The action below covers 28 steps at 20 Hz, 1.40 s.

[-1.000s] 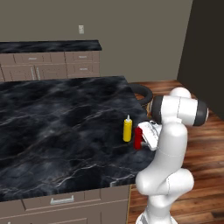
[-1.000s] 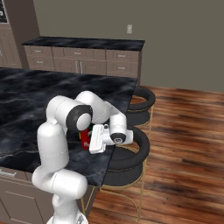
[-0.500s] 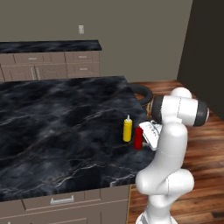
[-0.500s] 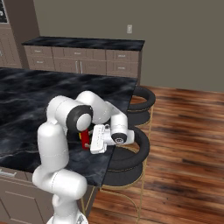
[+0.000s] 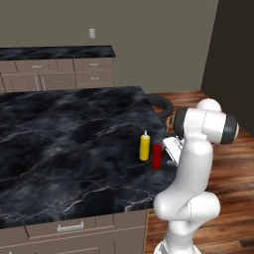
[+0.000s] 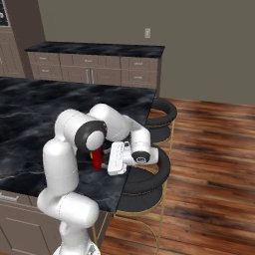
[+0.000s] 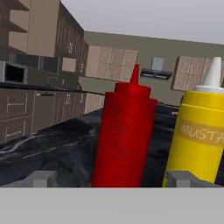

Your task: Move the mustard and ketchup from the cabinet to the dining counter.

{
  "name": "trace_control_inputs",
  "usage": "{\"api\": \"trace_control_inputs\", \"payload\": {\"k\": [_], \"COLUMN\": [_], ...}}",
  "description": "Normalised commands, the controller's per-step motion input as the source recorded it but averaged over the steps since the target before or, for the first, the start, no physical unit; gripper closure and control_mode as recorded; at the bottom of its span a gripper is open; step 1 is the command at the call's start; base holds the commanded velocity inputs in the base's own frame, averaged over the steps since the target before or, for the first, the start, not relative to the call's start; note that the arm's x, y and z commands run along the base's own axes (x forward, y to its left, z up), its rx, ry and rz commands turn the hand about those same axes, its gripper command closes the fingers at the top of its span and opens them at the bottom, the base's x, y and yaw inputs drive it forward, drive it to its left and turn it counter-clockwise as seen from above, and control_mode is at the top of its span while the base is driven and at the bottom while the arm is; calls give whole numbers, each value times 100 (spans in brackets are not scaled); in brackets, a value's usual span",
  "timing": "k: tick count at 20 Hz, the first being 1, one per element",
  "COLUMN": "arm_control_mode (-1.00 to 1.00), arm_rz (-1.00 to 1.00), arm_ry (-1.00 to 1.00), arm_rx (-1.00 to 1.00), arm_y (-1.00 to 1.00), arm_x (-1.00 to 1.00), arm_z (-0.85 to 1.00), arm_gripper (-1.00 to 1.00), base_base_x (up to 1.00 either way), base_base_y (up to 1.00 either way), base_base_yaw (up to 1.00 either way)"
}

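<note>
Ketchup point(image 7: 124, 135) upright on the dining counter point(image 7: 57, 153), dead centre and close to the camera, red pointed cap up. Mustard point(image 7: 199, 133) upright just beside it on the right, pale nozzle, partial "MUSTA" lettering visible. Two grey fingertips point(image 7: 41, 178) at the bottom, spread wide, ketchup between them, no contact visible. Brown cabinets and a dark worktop blurred behind.

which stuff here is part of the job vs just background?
Job: mustard, ketchup, both upright on the dining counter; gripper, open at the ketchup.
Background: stools, far worktop with drawers, wall outlet.
</note>
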Motion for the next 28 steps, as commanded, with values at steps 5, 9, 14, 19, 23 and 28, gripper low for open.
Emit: {"api": "trace_control_inputs", "payload": {"k": [5,9,14,19,23,28], "arm_control_mode": [-100,-100,-100,-100,-100,-100], "arm_rz": [-13,-19,-28,-23,-10,-10], "arm_ry": [0,0,4,14,28,38], "arm_rx": [-13,-14,-12,-4,-3,-5], "arm_y": [-14,-11,-1,0,0,0], "arm_x": [-21,-27,-32,-35,-43,-39], "arm_z": [21,23,33,47,45,44], "arm_gripper": [-100,-100,-100,-100,-100,-100], "base_base_x": [0,0,0,0,0,0], "base_base_y": [0,0,0,0,0,0], "base_base_yaw": [0,0,0,0,0,0]}}
